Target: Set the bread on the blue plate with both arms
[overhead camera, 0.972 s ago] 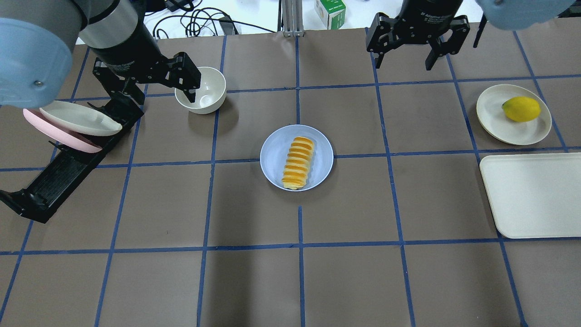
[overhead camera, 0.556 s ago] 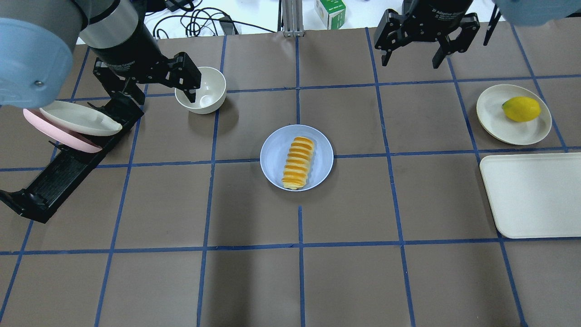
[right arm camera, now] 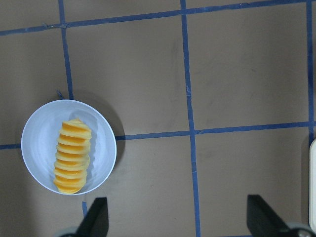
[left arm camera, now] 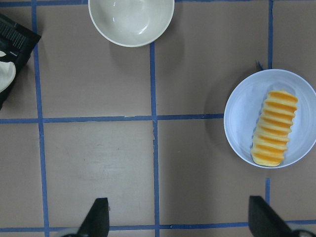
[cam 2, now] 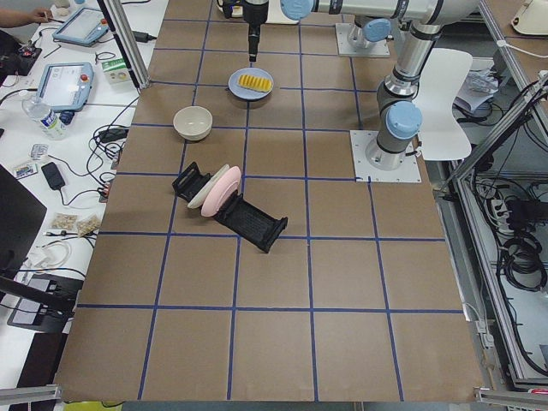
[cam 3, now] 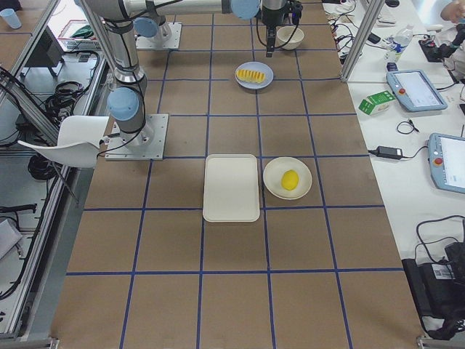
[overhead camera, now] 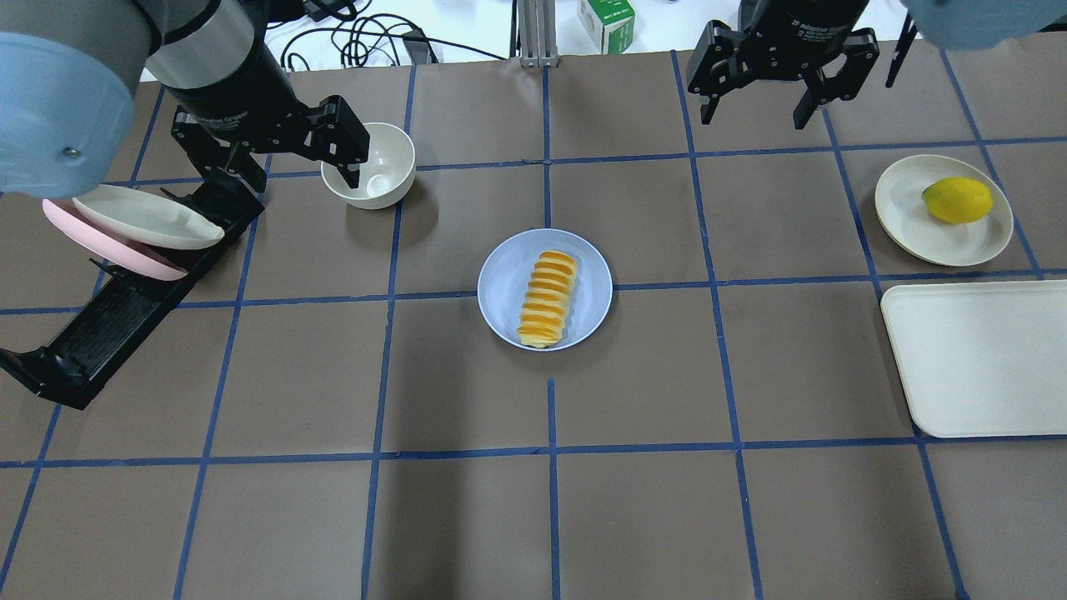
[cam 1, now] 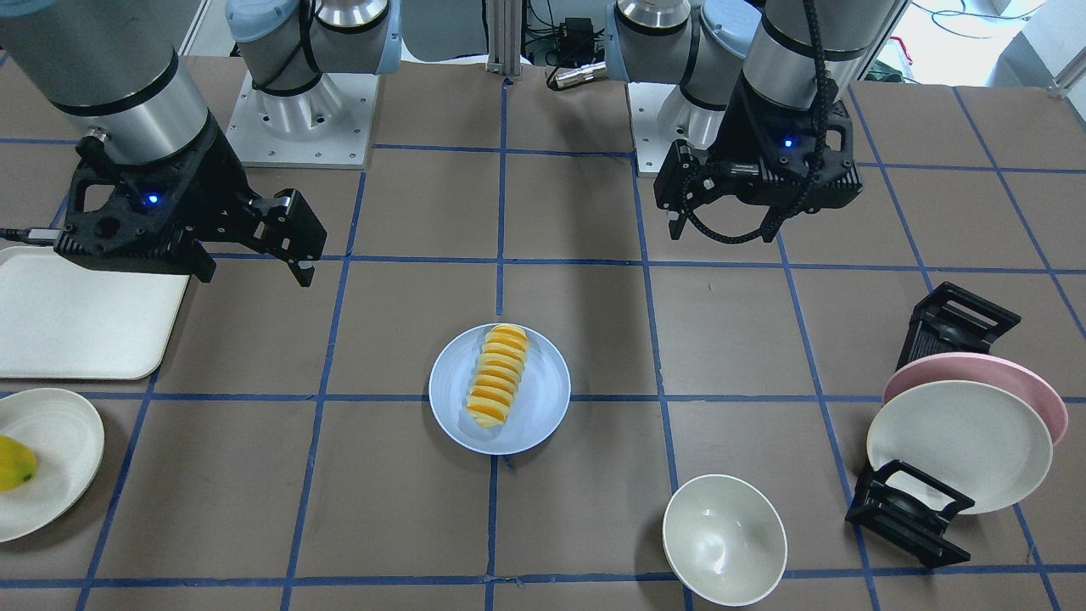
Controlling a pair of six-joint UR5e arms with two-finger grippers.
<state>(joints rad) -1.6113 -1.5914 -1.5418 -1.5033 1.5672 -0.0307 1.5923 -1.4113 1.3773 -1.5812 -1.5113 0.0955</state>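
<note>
The bread [overhead camera: 548,298], a yellow-orange ridged loaf, lies on the blue plate [overhead camera: 504,287] at the table's middle, also in the front view with the bread [cam 1: 496,375] on the plate [cam 1: 543,399]. My left gripper [overhead camera: 288,171] is open and empty, raised beside a white bowl, far left of the plate. My right gripper [overhead camera: 754,119] is open and empty at the far right back. In the left wrist view the bread [left arm camera: 274,128] lies right of the open gripper [left arm camera: 180,219]. In the right wrist view the bread [right arm camera: 72,155] lies left of the open gripper [right arm camera: 178,219].
A white bowl [overhead camera: 371,167] stands back left. A black dish rack [overhead camera: 92,333] holds a pink plate and a cream plate [overhead camera: 142,218]. A cream plate [overhead camera: 909,217] with a lemon [overhead camera: 959,200] and a cream tray [overhead camera: 975,358] sit at the right.
My right gripper has moved a little to the right and toward the table's back edge. The left arm, the bread and the plate have not moved.
</note>
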